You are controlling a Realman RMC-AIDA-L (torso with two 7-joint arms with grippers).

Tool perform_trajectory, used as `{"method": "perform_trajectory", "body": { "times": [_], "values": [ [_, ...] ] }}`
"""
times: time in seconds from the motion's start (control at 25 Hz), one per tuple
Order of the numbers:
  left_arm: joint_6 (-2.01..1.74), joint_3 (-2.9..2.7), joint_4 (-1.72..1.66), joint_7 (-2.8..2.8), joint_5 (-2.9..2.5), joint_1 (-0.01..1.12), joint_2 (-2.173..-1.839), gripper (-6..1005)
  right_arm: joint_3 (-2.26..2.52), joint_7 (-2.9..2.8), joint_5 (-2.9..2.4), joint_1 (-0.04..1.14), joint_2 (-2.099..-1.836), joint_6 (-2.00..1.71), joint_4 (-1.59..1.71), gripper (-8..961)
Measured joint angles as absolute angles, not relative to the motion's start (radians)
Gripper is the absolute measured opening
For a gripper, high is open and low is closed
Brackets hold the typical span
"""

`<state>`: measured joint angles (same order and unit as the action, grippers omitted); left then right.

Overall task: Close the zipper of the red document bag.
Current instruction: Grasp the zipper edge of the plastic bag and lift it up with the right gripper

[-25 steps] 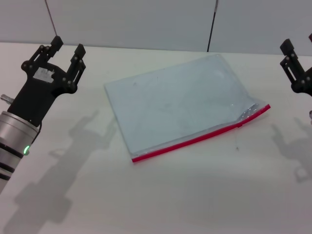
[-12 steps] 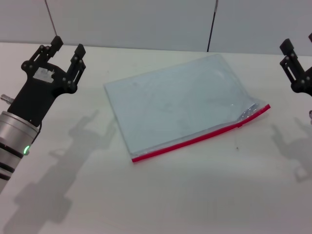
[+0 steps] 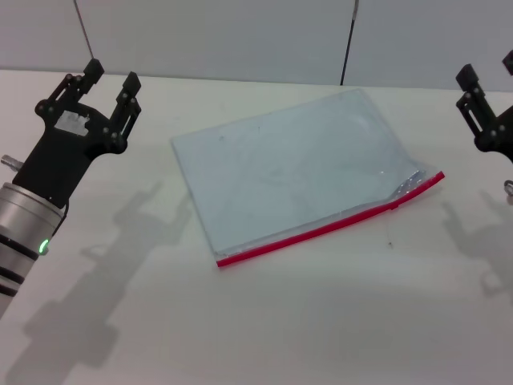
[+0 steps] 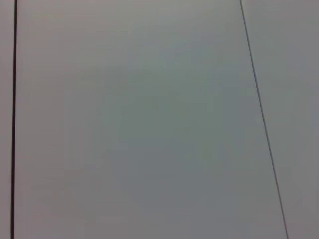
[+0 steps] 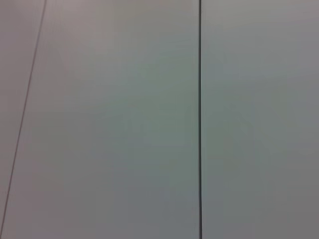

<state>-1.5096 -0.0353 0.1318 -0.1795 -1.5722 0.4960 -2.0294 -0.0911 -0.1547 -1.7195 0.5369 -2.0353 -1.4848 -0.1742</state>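
Note:
The red document bag (image 3: 296,164) lies flat on the white table (image 3: 321,321), a pale translucent pouch turned at an angle. Its red zipper (image 3: 321,230) runs along the near long edge. A small slider (image 3: 394,205) sits close to the right end, where the edge past it gapes and looks crumpled. My left gripper (image 3: 112,74) hovers open above the table, left of the bag and apart from it. My right gripper (image 3: 489,68) is at the right edge of the head view, open and clear of the bag. Neither wrist view shows the bag or any fingers.
A grey panelled wall (image 3: 240,32) stands behind the table's far edge; both wrist views show only this wall (image 4: 149,124) and its seams (image 5: 200,119). Bare table surface surrounds the bag on all sides.
My right gripper has shifted slightly to the left. The left arm and the bag have stayed where they were.

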Motion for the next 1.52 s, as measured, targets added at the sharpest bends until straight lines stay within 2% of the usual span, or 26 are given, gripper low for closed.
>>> {"method": "perform_trajectory", "body": {
  "times": [0.4, 0.84, 1.52],
  "values": [
    [-1.508, -0.035, 0.131, -0.178, -1.572, 0.497, -2.028, 525, -0.079, -0.565, -1.765, 0.592, -2.027, -1.255, -0.048, 656],
    [-1.508, -0.035, 0.130, -0.177, -1.572, 0.497, -2.026, 524, -0.042, -1.196, -2.192, 0.663, -2.025, -1.046, 0.218, 657],
    [-1.510, -0.033, 0.130, -0.176, -1.572, 0.497, -2.028, 523, -0.035, -1.396, -2.480, 0.742, -2.023, -0.923, 0.228, 658]
  ]
}}
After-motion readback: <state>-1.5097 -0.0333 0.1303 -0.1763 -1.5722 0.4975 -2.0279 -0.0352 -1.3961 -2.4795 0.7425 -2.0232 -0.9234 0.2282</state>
